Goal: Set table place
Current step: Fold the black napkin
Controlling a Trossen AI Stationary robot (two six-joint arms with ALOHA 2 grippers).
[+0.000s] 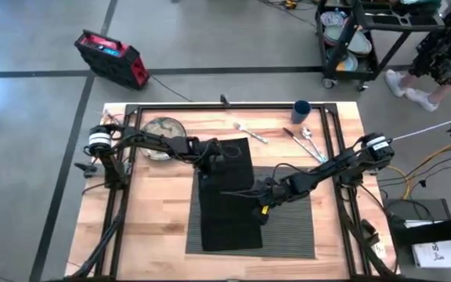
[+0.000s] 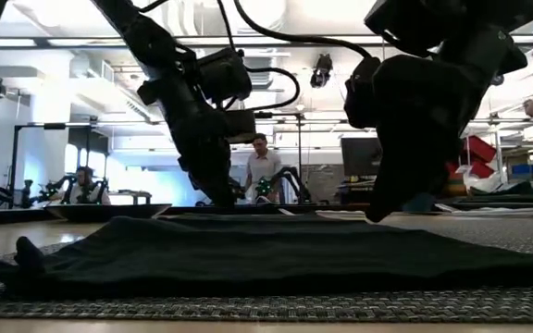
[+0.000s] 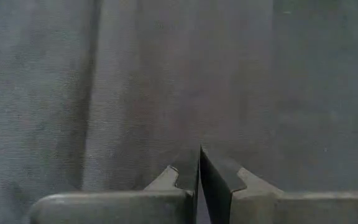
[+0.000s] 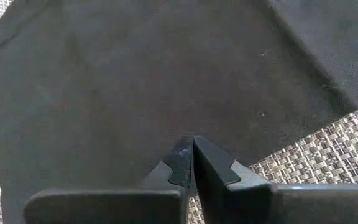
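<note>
A black napkin [image 1: 225, 196] lies flat over the left part of the dark grey ribbed placemat [image 1: 288, 227] in the middle of the table [image 1: 155, 227]. My left gripper [image 1: 210, 162] is down on the napkin's far left part, shut. At the napkin's right edge my right gripper [image 1: 260, 197] is down too, shut. Along the far edge lie a silvery plate [image 1: 161, 128], a fork [image 1: 250, 131], a knife and spoon [image 1: 304, 142], and a dark blue cup [image 1: 301, 110]. My left gripper comes at the napkin from above, pointing down, its shut fingertips [image 3: 185, 171] on the cloth's far left part [image 3: 191, 134]. Creases in the cloth run toward the tips. The napkin stays on the mat. One layer or several, I cannot tell. My right gripper slants down from the table's right, its shut fingertips [image 4: 182, 155] on the napkin right beside its right edge [image 4: 229, 146]. The cloth lies on the placemat [image 4: 328, 155] with some creases. How much cloth sits between the fingers is hidden by the fingers.
Black metal rails [image 1: 131, 188] border the table on all sides. A red and black case [image 1: 112, 56] sits on the floor behind the table, and a cart [image 1: 351, 39] at the back right. People stand in the room beyond.
</note>
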